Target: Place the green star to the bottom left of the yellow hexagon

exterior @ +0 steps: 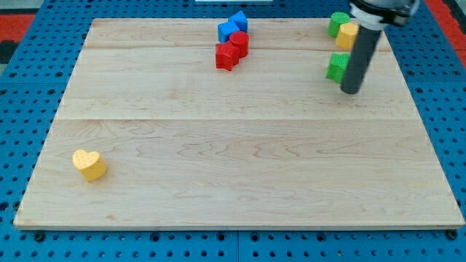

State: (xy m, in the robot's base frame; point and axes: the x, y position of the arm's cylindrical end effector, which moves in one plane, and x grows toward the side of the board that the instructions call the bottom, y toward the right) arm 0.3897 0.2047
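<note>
The green star [336, 67] lies near the view's top right, partly hidden behind my rod. The yellow hexagon [346, 35] sits just above it, touching a green block [337, 22] at the board's top edge. My tip [350, 90] rests on the board just below and right of the green star, right beside it. The star is below and slightly left of the hexagon.
A red block [227, 55] and a second red block [239, 43] cluster with two blue blocks [231, 28] at the top middle. A yellow heart [89, 164] lies at the bottom left. The wooden board [233, 167] sits on a blue pegboard.
</note>
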